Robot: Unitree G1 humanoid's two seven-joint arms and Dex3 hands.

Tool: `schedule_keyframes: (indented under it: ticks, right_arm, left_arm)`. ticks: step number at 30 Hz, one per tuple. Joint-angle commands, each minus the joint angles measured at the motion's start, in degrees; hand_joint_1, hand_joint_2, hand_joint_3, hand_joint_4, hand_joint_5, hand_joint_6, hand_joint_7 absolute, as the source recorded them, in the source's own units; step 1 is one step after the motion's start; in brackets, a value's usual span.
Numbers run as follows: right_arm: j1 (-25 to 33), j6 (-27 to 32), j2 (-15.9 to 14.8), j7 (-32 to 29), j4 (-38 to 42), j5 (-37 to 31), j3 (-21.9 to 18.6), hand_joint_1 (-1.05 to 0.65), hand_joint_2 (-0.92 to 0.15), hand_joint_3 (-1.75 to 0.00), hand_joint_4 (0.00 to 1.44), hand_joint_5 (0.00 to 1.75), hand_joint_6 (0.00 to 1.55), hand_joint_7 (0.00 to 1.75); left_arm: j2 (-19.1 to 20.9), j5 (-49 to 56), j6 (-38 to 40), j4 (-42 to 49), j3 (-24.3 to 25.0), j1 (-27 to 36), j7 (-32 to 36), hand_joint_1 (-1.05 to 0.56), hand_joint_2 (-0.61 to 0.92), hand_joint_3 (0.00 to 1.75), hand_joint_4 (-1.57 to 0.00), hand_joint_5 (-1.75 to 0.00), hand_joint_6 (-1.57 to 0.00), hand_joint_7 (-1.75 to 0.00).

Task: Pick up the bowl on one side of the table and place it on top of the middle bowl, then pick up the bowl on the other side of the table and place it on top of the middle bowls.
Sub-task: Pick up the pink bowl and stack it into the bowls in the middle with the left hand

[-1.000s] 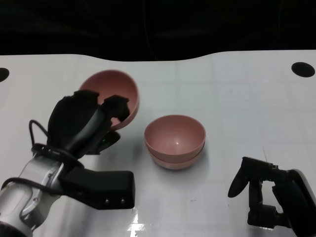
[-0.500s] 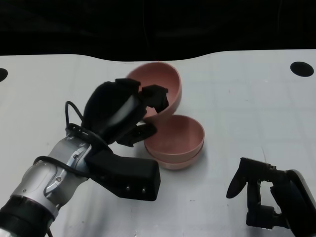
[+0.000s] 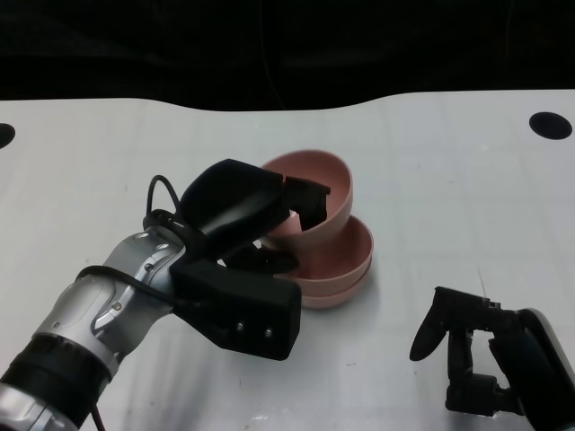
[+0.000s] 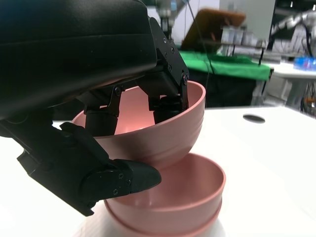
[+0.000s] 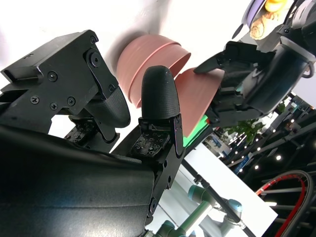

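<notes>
The left hand point(image 3: 235, 205) grips a pink bowl point(image 3: 323, 184) by its rim, tilted just above the stacked bowls point(image 3: 337, 269) at table centre. Second stacking underway; next it needs levelling and lowering. At five o'clock, the right hand point(image 3: 467, 337) rests empty, fingers apart.

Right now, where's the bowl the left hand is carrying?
In the head view, the held bowl sits near the table's middle, tilted in the left hand, just above the left rim of the stacked bowls.
</notes>
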Motion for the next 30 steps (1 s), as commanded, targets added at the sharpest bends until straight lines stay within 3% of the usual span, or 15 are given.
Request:
schedule_keyframes:
  ticks: [1, 2, 7, 10, 11, 13, 14, 16, 18, 23, 30]
  right_arm:
    - [-0.15, -0.05, -0.29, -0.24, 0.14, 0.12, -0.14, -0.04, -0.13, -1.69, 0.95, 1.75, 0.84, 1.51]
    - [-0.16, 0.01, -0.27, -0.18, 0.15, 0.18, -0.18, -0.04, -0.13, -1.69, 0.95, 1.75, 0.84, 1.51]
    - [-0.24, 0.11, -0.19, -0.1, 0.13, 0.27, -0.21, -0.05, -0.14, -1.68, 0.95, 1.75, 0.83, 1.51]
    - [-0.41, -0.12, -0.17, -0.36, 0.39, 0.11, -0.26, -0.05, -0.14, -1.68, 0.94, 1.75, 0.83, 1.5]
    - [-0.46, -0.07, -0.15, -0.42, 0.39, 0.02, -0.26, -0.05, -0.14, -1.68, 0.94, 1.75, 0.83, 1.5]
    - [-0.46, 0.22, -0.08, -0.38, 0.23, -0.12, -0.24, -0.05, -0.14, -1.68, 0.94, 1.75, 0.83, 1.5]
    - [-0.46, 0.28, -0.05, -0.39, 0.17, -0.16, -0.25, -0.05, -0.15, -1.68, 0.94, 1.75, 0.83, 1.51]
    - [-0.49, 0.24, -0.02, -0.48, 0.14, -0.27, -0.3, -0.06, -0.15, -1.68, 0.94, 1.75, 0.83, 1.51]
    - [-0.5, 0.13, -0.07, -0.58, 0.19, -0.38, -0.36, -0.06, -0.15, -1.68, 0.94, 1.75, 0.83, 1.51]
    - [-0.41, -0.14, -0.16, -0.31, 0.26, 0.11, -0.42, -0.06, -0.15, -1.67, 0.94, 1.75, 0.83, 1.5]
    - [-0.31, 0.02, -0.15, -0.56, 0.02, -0.42, -0.49, -0.06, -0.15, -1.67, 0.95, 1.75, 0.83, 1.51]
  left_arm:
    - [-0.26, -0.12, 0.07, 1.44, -1.1, -2.12, -2.79, -0.23, 0.64, 0.8, -0.84, -1.75, -0.74, -1.52]
    - [-0.61, 0.27, 0.39, 1.99, -1.61, -2.52, -3.33, -0.23, 0.64, 0.79, -0.84, -1.75, -0.74, -1.53]
    - [-1.72, 0.37, 0.96, 3.82, -2.93, -3.16, -5.28, -0.21, 0.7, 0.56, -0.8, -1.74, -0.83, -1.18]
    - [-2.04, -0.03, 2.12, 3.74, -3.01, -3.11, -7.36, -0.23, 0.83, 0.31, -0.76, -1.61, -0.9, -0.79]
    - [-1.88, 0.14, 2.05, 3.77, -3.2, -3.13, -7.6, -0.25, 0.85, 0.26, -0.7, -1.51, -0.86, -0.7]
    - [-1.36, 0.89, 1.99, 3.52, -3.73, -3.22, -7.85, -0.31, 0.9, 0.18, -0.59, -1.05, -0.75, -0.36]
    - [-0.97, 1.53, 2.27, 3.01, -4.07, -3.28, -8.1, -0.39, 0.91, 0.18, -0.46, -0.77, -0.65, -0.19]
    - [-0.31, 2.62, 3.27, 1.65, -4.46, -3.25, -8.9, -0.48, 0.92, 0.2, -0.34, -0.55, -0.53, -0.06]
    - [0.19, 3.65, 4.18, 0.32, -4.59, -2.99, -9.18, -0.57, 0.92, 0.22, -0.25, -0.44, -0.41, -0.01]
    - [1.98, 6.27, 5.95, -4.26, -4.18, -1.62, -8.07, -0.7, 0.92, 0.27, -0.12, -0.38, -0.3, 0.0]
    - [4.58, 3.92, 5.77, -11.73, -0.96, 2.88, -7.76, -0.72, 0.92, 0.26, -0.01, -0.47, -0.27, -0.01]
